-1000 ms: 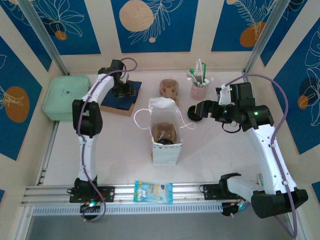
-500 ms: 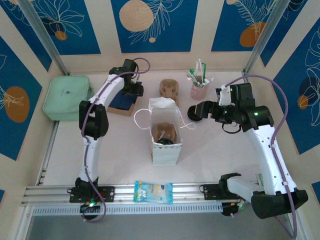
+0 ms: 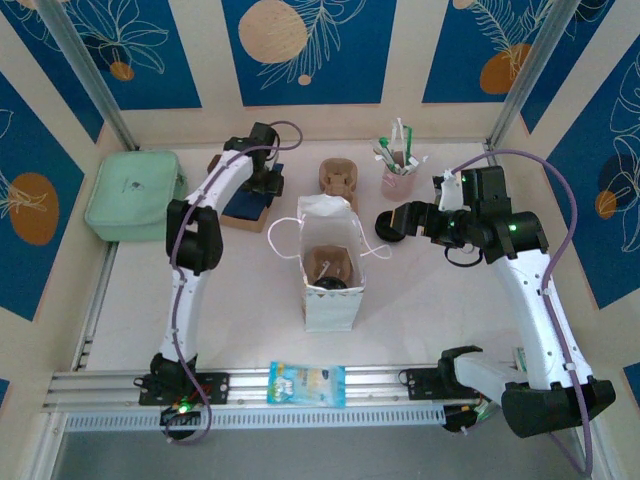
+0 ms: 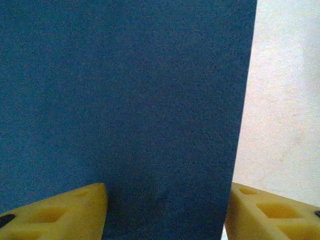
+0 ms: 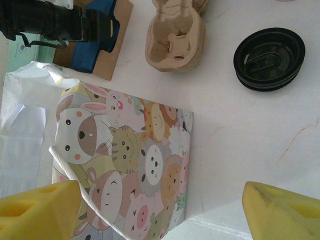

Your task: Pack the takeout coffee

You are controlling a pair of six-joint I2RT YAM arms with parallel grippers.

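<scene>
Right end effector (image 5: 162, 207) hangs open, takeout coffee (image 5: 270, 59) ahead, apart.

Blue leaf-patterned wall panels (image 3: 350, 60) surround a pale, possibly marbled table (image 3: 240, 290).

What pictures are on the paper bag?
Cartoon animal faces cover the paper bag, clearest in the right wrist view.

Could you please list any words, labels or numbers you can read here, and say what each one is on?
None can be read.
Green case: a small mark, too small to read.
Blue packet: print too blurred.
Bag: cartoon animals, no words visible.
Black lid: no legible marking.
</scene>
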